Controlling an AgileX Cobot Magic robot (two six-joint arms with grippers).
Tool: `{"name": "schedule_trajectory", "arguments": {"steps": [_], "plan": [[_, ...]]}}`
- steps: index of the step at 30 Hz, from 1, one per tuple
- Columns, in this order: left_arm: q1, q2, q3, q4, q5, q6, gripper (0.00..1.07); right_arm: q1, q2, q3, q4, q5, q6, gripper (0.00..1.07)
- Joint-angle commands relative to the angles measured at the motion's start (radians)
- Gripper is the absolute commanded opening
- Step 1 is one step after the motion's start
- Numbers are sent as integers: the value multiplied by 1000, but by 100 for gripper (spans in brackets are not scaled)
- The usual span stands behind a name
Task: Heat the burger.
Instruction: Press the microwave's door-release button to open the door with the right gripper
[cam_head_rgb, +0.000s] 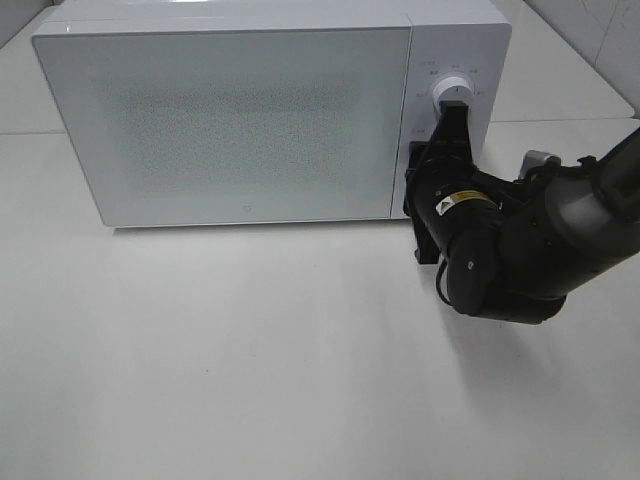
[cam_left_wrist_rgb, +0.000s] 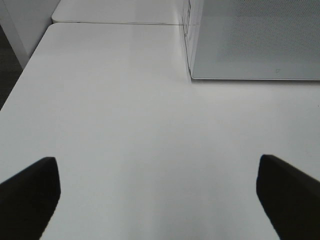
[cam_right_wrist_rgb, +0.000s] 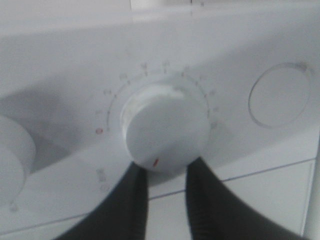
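White tabletop (cam_head_rgb: 250, 380) is stretching under your left gripper (cam_left_wrist_rgb: 157, 165), hanging spread wide, and the shut microwave (cam_head_rgb: 230, 110) is showing no burger, so it is probably sitting inside. You are setting the dial (cam_right_wrist_rgb: 165, 127): your right gripper (cam_right_wrist_rgb: 166, 172) is standing narrow at its edge, pinching or not I cannot tell; next is calling for a firm, measured twist.

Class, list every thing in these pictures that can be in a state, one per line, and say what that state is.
Microwave door: shut.
Dial: red mark off the scale's red dot.
Left gripper: open, empty, over the table.
Right gripper: at the dial, grip unclear.
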Motion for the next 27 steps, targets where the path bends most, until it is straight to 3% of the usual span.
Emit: {"name": "schedule_trajectory", "arguments": {"steps": [1, 16, 20, 21, 24, 26, 27], "plan": [[2, 5, 0, -2, 0, -6, 100, -13, -12, -45, -56, -192, 15, 0], [2, 5, 0, -2, 0, -6, 100, -13, -12, -45, -58, -211, -41, 2], [2, 5, 0, -2, 0, -6, 100, -13, -12, -45, -58, -211, -41, 15], [2, 5, 0, -2, 0, -6, 100, -13, -12, -45, -58, -211, -41, 23], [2, 5, 0, -2, 0, -6, 100, -13, -12, -45, -58, -211, -45, 28], [2, 5, 0, -2, 0, -6, 100, -13, -12, -45, -66, -212, -66, 47], [2, 5, 0, -2, 0, -6, 100, -13, -12, -45, -66, -212, -66, 47]]}}
